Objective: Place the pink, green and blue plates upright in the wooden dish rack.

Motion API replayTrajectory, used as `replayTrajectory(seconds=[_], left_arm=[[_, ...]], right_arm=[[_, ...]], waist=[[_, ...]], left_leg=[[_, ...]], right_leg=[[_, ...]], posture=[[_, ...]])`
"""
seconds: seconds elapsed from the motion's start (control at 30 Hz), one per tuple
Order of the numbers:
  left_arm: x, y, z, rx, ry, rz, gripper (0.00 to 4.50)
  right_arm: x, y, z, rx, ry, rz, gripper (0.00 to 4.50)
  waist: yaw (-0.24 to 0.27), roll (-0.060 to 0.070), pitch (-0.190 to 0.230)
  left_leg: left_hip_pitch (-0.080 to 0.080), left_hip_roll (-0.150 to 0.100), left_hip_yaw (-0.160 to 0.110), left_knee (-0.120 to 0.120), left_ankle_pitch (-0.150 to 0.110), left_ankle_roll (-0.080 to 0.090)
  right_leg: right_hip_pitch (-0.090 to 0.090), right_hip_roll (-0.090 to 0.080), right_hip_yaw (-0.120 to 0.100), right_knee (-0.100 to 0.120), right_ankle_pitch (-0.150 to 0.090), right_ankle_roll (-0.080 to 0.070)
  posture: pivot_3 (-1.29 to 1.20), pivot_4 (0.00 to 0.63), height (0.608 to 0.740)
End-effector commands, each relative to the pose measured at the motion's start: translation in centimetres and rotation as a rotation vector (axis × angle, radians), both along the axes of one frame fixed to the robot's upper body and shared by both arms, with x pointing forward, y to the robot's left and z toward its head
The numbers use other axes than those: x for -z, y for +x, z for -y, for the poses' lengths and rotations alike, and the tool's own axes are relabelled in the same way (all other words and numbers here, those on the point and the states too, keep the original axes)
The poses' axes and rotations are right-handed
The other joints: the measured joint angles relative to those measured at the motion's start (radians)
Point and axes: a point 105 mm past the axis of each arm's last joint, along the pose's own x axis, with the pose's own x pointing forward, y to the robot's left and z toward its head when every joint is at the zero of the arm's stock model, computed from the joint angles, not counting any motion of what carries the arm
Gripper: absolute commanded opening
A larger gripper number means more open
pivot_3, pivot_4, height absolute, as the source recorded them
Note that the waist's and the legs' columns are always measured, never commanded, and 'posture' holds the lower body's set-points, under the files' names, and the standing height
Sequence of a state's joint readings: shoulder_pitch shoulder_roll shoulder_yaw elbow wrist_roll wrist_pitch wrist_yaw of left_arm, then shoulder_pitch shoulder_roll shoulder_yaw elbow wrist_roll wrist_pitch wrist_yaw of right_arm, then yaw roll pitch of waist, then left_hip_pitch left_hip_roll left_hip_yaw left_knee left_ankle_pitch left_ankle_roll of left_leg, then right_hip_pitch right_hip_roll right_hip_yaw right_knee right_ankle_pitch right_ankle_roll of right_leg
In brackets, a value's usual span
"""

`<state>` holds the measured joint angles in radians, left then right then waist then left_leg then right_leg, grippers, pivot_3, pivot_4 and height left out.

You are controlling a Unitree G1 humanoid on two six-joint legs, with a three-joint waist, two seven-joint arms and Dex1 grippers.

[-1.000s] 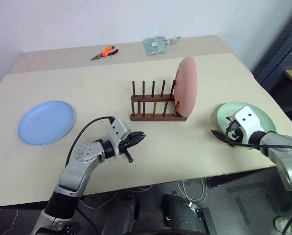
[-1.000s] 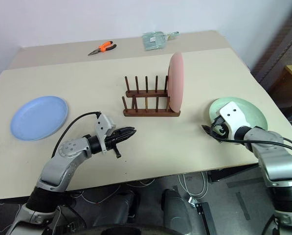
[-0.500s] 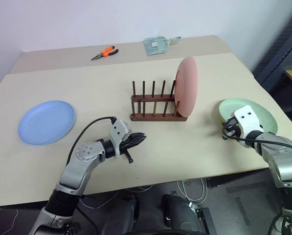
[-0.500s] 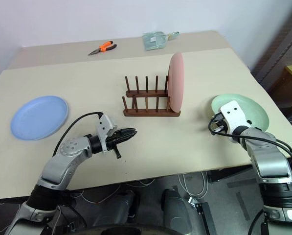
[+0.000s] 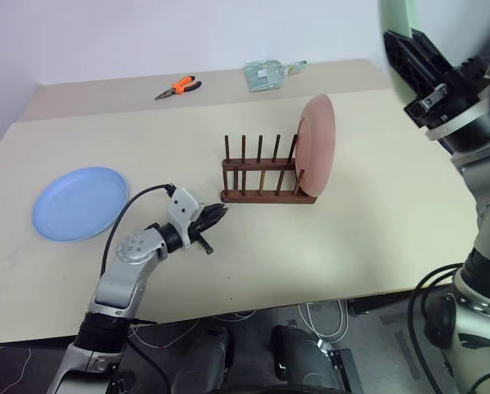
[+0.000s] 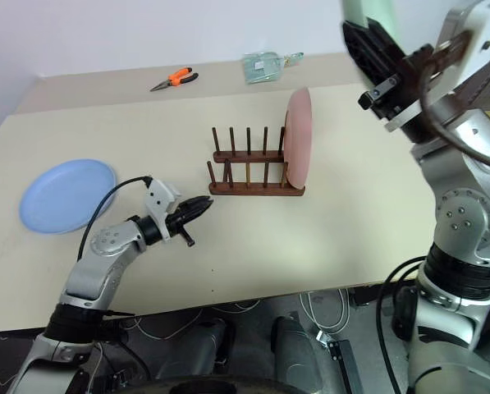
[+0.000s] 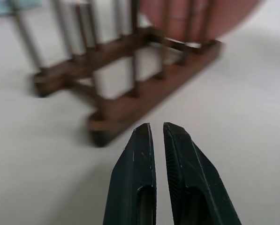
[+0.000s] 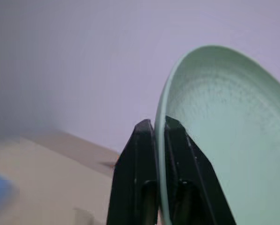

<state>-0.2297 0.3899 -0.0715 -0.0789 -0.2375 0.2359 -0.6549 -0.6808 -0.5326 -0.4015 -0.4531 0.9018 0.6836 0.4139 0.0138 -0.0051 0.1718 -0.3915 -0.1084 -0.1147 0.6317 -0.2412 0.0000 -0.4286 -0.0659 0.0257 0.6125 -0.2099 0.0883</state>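
The pink plate (image 5: 318, 146) stands upright at the right end of the wooden dish rack (image 5: 261, 182) in the middle of the table. The blue plate (image 5: 79, 203) lies flat at the table's left. My right gripper (image 8: 154, 124) is shut on the rim of the green plate (image 8: 224, 140), holding it high above the table's right side; the head views catch just its edge (image 5: 395, 20) at their top. My left gripper (image 5: 218, 213) is shut and empty, low over the table just left of the rack, pointing at it (image 7: 157, 126).
Orange-handled pliers (image 5: 177, 85) and a small teal dustpan (image 5: 265, 74) lie on the far table strip behind the rack. Four free slots in the rack are left of the pink plate. The table's front edge (image 5: 253, 305) runs close below the left arm.
The right gripper closed on the green plate's rim and swung it up off the table, high and leftward. The left gripper edged toward the rack.
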Motion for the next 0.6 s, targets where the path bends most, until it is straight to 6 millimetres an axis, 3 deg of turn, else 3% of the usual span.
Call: replayTrajectory(seconds=[0.03,0.17,0.3,0.4,0.6], left_arm=[[-1.4,0.5,-0.7,-0.041,-0.012,0.08,0.41],[-1.4,0.8,-1.1,-0.062,-0.013,0.091,0.41],[-1.4,0.7,-1.1,-0.069,-0.018,0.096,0.41],[-1.4,0.4,-1.0,-0.063,-0.03,0.092,0.41],[-1.2,-0.3,-0.7,-0.036,-0.039,0.072,0.41]], right_arm=[[-2.6,-3.5,-3.0,-0.27,0.168,0.042,0.05],[-2.5,-3.7,-5.9,-0.442,0.345,-0.075,0.05],[0.3,-1.3,-8.1,-0.417,0.445,-0.27,0.05],[2.3,0.5,-8.8,-0.353,0.487,-0.379,0.05],[3.4,1.2,-9.3,-0.354,0.547,-0.464,0.05]], waist=[[-0.001,0.0,0.0],[-0.006,0.001,0.0],[-0.005,0.001,0.0],[-0.005,0.001,0.0],[-0.009,0.001,0.0]], left_leg=[[0.0,0.0,0.0,0.0,0.0,0.0],[0.0,0.001,0.0,-0.002,0.0,0.0],[0.0,0.0,0.0,-0.002,0.0,0.0],[0.0,0.0,0.0,-0.001,0.0,0.0],[0.0,0.0,0.001,-0.002,0.0,0.0]], right_leg=[[0.0,0.0,0.0,0.0,0.0,0.0],[-0.002,0.0,0.0,0.002,0.0,0.0],[-0.002,0.001,0.0,0.002,0.0,0.0],[-0.003,0.001,0.0,0.002,0.0,0.0],[-0.004,0.001,0.0,0.003,0.0,0.0]], posture=[[0.0,0.15,0.74],[0.0,0.15,0.74],[0.0,0.15,0.74],[0.0,0.15,0.74],[0.0,0.15,0.74]])
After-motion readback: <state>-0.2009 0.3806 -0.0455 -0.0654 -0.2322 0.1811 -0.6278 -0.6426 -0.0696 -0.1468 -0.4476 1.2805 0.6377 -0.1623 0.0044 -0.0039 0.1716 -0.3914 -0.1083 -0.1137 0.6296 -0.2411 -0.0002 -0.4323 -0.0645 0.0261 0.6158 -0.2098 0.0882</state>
